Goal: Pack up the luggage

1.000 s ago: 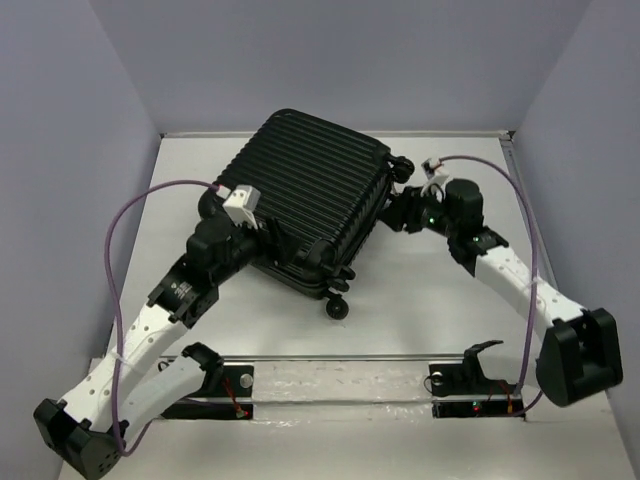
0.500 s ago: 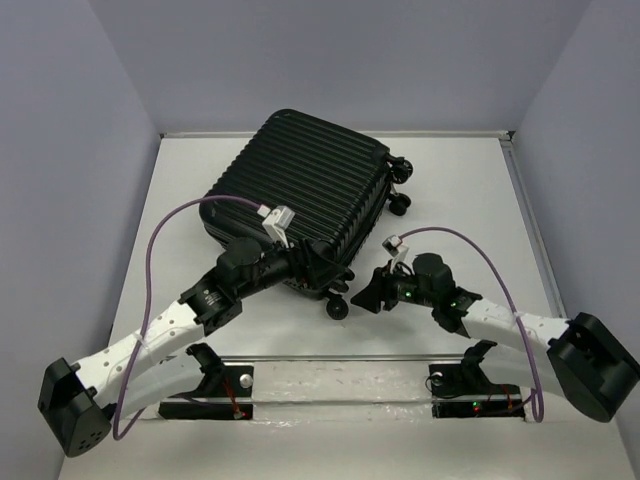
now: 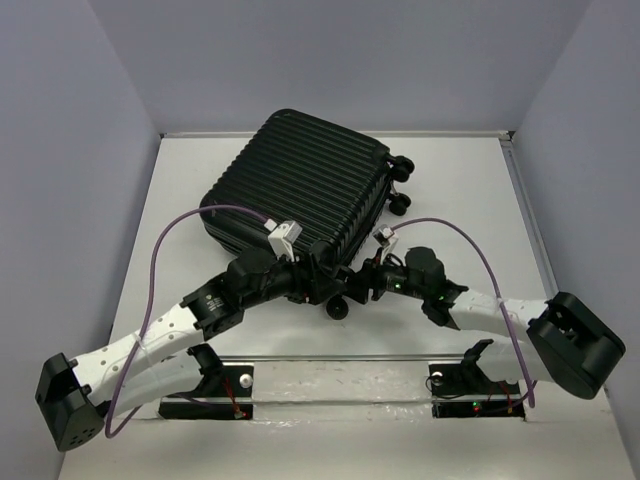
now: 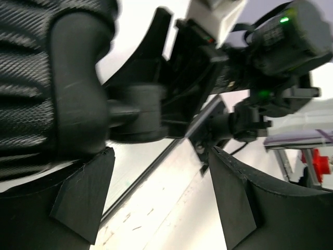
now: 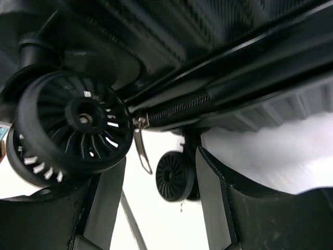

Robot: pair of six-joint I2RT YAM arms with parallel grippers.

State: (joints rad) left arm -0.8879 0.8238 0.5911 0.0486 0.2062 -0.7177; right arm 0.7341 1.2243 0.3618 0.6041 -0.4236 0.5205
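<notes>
Top external: one luggage (image 3: 300,185), two arms (image 3: 160,335)

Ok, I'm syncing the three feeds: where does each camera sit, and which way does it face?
Top external: above and behind the arm bases, looking down at the ribbed black hard-shell suitcase on the white table; left arm and right arm show.
Left wrist: low beside the suitcase, facing the right arm's wrist; the left gripper's black fingers frame it.
Right wrist: low, looking across at a black spoked caster wheel and the zipper; the right gripper's fingers show.
Shared: both wrist views catch the suitcase's woven-textured shell.
</notes>
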